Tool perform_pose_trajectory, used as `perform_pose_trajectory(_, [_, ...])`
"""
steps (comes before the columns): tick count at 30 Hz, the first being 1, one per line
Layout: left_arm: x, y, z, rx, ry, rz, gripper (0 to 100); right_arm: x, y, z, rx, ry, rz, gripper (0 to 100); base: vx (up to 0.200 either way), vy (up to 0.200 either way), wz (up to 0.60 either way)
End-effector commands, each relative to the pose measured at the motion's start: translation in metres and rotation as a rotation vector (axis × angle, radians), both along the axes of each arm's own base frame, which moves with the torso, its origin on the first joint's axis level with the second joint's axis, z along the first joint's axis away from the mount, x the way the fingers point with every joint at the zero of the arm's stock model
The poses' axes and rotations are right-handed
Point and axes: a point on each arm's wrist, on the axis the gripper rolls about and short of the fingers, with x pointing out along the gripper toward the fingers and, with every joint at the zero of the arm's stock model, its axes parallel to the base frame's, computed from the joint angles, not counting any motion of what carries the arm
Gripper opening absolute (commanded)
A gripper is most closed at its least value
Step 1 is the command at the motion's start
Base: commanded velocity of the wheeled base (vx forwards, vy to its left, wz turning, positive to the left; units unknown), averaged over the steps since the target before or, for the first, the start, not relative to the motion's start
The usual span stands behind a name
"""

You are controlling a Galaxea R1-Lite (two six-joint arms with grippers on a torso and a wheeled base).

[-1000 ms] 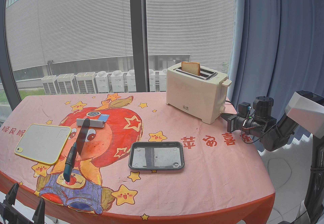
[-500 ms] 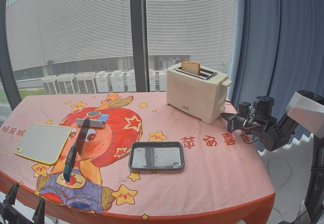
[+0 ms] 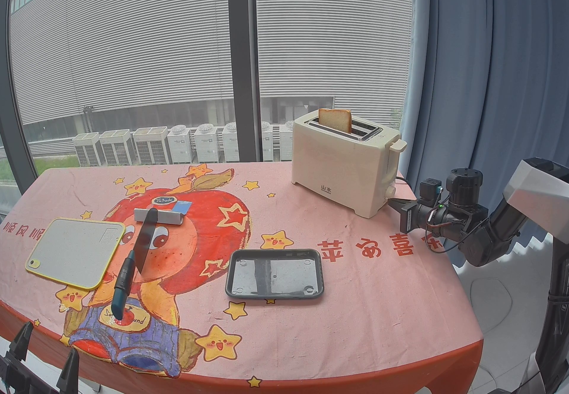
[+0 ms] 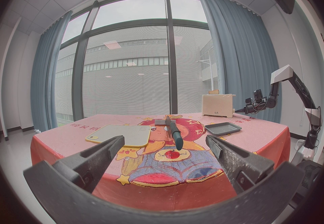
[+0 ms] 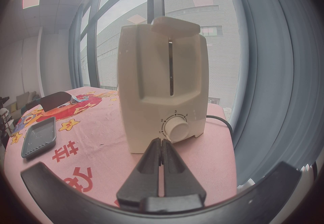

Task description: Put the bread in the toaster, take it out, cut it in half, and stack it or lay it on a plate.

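Note:
A toasted bread slice (image 3: 335,119) stands up out of the slot of the cream toaster (image 3: 344,167) at the table's back right. My right gripper (image 3: 396,206) is shut and empty, its tips (image 5: 161,142) just short of the toaster's dial (image 5: 177,129), below the raised lever (image 5: 175,26). A dark rectangular plate (image 3: 274,273) lies empty in the middle front. The knife (image 3: 133,262) leans on its stand (image 3: 159,215) beside the cutting board (image 3: 75,251) at the left. My left gripper (image 3: 46,356) hangs open off the table's front left edge, with nothing held (image 4: 164,140).
A blue curtain (image 3: 492,57) hangs close behind the right arm, and a window runs along the table's far edge. The toaster's cord (image 5: 219,121) trails off the table's right side. Bare cloth lies between plate and toaster.
The right arm has eased very slightly to the right, away from the toaster. Nothing else has moved.

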Motion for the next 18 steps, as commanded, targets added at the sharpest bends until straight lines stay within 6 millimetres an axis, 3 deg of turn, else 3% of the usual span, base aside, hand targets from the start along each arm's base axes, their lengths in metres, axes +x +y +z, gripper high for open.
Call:
perform_pose_trajectory(1, [0.001, 0.0, -0.004, 0.0, 0.009, -0.001, 100, -0.001, -0.001, 0.008, 0.004, -0.02, -0.001, 0, 0.0, 0.0, 0.0])
perform_pose_trajectory(18, [0.001, 0.0, -0.004, 0.0, 0.009, -0.001, 100, -0.017, 0.003, 0.013, 0.011, -0.098, -0.009, 0, 0.0, 0.0, 0.0])
